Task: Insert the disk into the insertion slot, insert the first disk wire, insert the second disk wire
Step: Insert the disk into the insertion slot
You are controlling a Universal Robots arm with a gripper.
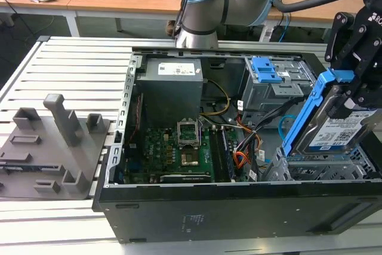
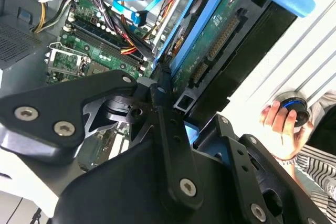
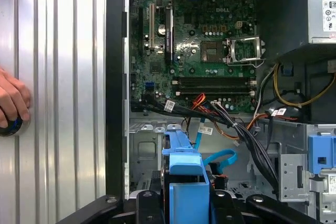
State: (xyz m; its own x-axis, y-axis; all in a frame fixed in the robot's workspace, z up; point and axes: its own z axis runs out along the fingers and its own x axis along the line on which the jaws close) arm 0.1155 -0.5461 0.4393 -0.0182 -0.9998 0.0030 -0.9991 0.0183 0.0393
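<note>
In the exterior view my gripper (image 1: 353, 91) is shut on the disk (image 1: 343, 128), a silver drive with a white-and-blue label in a blue carrier frame (image 1: 305, 114). The disk hangs steeply tilted, its lower end just above the insertion slot (image 1: 325, 170), the low grey perforated bay at the case's right end. The second wrist view shows the disk's green underside (image 2: 212, 45) between my fingers (image 2: 161, 95). The first disk wire (image 3: 202, 99), orange, red and black, lies loose by the motherboard. The second disk wire (image 3: 220, 157), light blue, loops beside the carrier (image 3: 184, 169); the loop also shows as a blue cable (image 1: 286, 125).
The taller grey cage with a blue latch (image 1: 271, 79) stands behind the slot. Motherboard (image 1: 173, 147) and power supply (image 1: 170, 85) fill the open case. A grey fixture block (image 1: 54, 147) sits on the slatted table. A person's hand (image 2: 281, 124) rests on a knob beside the case.
</note>
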